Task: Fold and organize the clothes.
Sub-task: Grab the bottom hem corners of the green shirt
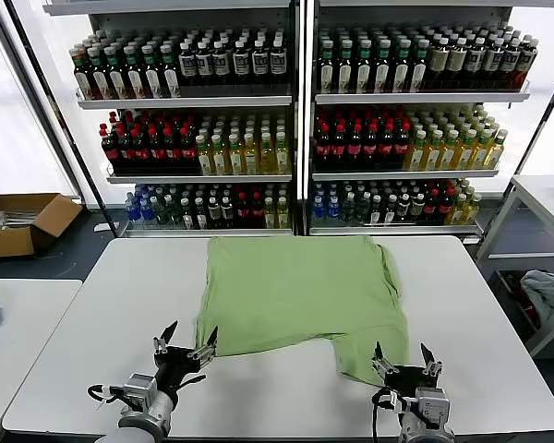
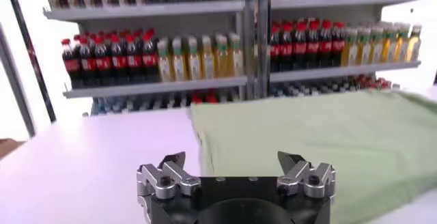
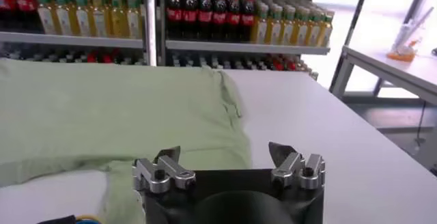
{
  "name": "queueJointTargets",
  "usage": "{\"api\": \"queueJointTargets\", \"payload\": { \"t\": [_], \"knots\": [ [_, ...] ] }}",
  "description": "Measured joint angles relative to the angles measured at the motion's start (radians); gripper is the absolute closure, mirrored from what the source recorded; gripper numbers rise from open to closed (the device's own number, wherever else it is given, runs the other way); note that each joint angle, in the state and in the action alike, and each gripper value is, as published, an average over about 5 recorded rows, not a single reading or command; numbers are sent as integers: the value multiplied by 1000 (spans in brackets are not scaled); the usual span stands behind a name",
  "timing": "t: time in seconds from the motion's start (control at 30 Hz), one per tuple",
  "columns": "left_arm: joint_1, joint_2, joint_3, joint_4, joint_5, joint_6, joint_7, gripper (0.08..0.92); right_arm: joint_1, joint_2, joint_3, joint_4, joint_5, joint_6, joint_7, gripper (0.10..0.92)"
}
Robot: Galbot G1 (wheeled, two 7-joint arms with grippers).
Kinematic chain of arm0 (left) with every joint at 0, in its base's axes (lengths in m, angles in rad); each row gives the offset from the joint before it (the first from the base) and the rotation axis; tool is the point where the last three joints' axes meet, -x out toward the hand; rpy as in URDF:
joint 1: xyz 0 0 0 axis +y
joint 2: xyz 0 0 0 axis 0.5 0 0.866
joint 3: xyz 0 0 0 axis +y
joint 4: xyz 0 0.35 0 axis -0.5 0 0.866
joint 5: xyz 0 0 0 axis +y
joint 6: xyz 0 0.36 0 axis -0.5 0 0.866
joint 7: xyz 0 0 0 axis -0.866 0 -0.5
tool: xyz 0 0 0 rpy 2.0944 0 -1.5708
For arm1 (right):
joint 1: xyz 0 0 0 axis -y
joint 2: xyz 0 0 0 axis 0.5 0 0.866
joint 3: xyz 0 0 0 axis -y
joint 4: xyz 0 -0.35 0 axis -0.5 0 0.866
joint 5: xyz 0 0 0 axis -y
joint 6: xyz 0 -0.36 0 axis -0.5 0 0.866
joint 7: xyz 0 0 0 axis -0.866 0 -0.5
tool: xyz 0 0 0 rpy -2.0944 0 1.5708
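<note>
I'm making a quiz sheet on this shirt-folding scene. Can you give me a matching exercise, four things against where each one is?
Things:
1. light green short-sleeved shirt
2. left gripper
3. right gripper
4. brown cardboard box

Places:
A. on the floor, left of the white table
B. open, by the shirt's near left corner
C. spread across the table's middle
D. open, at the shirt's hanging near right part

Pairs: 1-C, 2-B, 3-D, 4-A
</note>
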Motion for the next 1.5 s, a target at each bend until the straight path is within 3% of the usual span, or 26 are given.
{"api": "queueJointTargets", "payload": {
  "t": [1.37, 1.5],
  "knots": [
    [-28, 17, 20, 110, -29, 48, 7, 177, -24, 29, -74, -60, -9, -4, 60, 204],
    [-24, 19, 20, 110, -29, 48, 8, 184, -21, 26, -76, -67, -12, -3, 66, 260]
  ]
}}
